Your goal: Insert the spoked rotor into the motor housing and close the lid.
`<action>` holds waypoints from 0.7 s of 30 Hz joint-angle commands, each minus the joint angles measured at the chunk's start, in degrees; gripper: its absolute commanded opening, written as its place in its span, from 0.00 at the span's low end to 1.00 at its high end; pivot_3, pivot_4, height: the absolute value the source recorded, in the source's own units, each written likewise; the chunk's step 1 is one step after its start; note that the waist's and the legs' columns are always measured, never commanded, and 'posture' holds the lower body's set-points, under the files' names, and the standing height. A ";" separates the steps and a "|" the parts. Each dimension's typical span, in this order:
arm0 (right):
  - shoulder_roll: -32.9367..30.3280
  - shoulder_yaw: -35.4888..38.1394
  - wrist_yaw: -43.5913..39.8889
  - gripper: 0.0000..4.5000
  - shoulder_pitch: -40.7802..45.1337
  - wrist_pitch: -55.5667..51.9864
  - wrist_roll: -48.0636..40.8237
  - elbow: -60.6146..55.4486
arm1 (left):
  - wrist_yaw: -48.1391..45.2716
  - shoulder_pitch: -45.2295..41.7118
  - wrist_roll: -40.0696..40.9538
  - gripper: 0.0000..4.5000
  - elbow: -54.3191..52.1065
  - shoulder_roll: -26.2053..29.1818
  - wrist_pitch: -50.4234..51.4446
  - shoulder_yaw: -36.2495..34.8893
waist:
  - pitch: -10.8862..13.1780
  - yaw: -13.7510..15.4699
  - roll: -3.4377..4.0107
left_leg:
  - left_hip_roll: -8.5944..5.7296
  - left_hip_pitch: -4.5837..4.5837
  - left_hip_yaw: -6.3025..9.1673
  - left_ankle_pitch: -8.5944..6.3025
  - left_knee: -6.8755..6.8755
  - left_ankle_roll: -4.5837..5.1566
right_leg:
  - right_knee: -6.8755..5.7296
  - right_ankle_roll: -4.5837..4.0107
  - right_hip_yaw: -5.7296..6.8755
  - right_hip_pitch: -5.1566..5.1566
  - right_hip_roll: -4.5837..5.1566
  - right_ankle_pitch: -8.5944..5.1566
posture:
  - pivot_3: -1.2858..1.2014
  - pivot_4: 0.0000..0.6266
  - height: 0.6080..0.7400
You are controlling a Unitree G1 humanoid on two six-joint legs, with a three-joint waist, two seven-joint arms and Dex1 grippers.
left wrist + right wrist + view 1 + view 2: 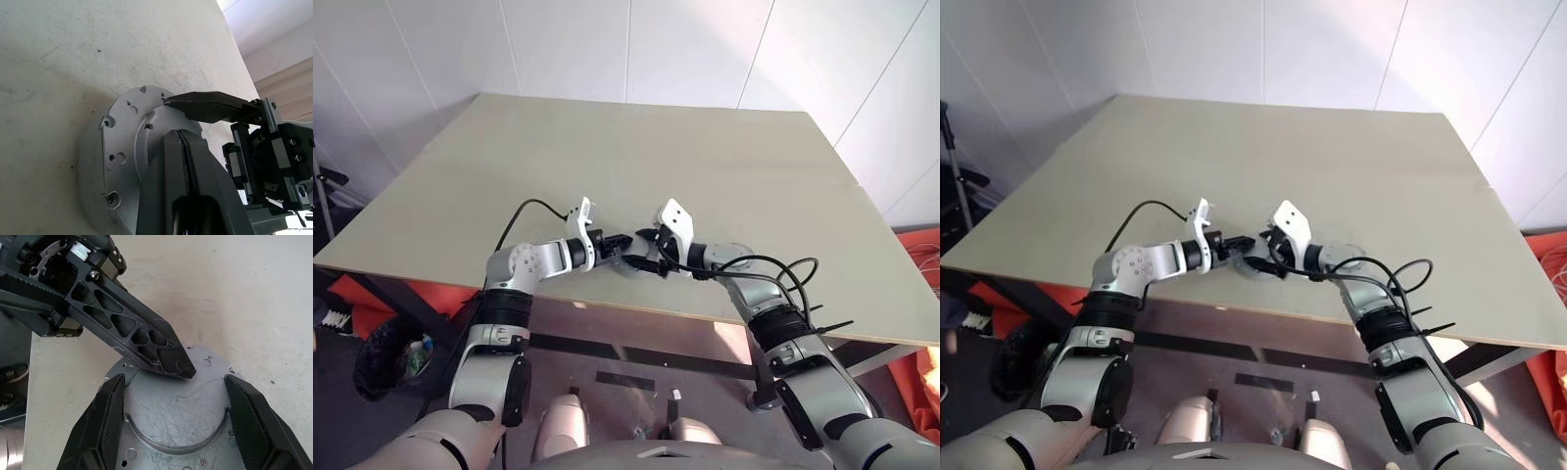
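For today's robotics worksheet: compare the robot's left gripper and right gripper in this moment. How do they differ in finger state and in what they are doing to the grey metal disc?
The left gripper has its fingers shut together; the right gripper has its fingers spread wide.
The left gripper's closed tip sits against the grey metal disc, while the right gripper straddles it, one finger on each side.
Both have black fingers and meet at that disc near the table's front edge.

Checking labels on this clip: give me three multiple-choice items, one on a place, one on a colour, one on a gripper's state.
1. Where is the grey metal disc? A) near table edge B) far corner C) floor
2. Colour of the right gripper fingers? A) white B) black C) red
3. The left gripper is: A) wide open B) shut C) holding a cup

1A: the disc lies by the near edge, between both arms. 2B: black fingers flank the disc. 3B: its fingers meet in one tip over the disc.
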State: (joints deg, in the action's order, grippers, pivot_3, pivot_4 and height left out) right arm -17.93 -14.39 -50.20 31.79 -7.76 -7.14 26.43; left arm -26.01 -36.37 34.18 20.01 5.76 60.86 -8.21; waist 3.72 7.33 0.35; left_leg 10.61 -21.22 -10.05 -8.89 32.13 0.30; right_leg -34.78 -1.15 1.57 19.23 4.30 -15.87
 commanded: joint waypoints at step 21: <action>0.40 6.28 0.84 0.99 1.18 -5.62 -4.60 -2.50 | 0.02 0.07 -0.33 0.00 1.04 1.18 3.09 0.24 | 0.01 -0.10 -0.02 | -0.10 -0.05 0.00 0.00 -0.36 -0.01 | 0.08 0.08 -0.05 0.19 0.01 -0.05 | 0.52 0.00 1.00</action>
State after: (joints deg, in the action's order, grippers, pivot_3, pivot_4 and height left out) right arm -17.24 -12.23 -49.99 32.35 -11.59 -9.11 25.99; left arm -26.40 -36.72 34.60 19.94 6.52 62.00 -8.84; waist 3.74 7.23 0.33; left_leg 10.51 -21.32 -10.05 -8.88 31.75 0.29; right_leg -34.70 -1.07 1.52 19.46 4.31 -15.91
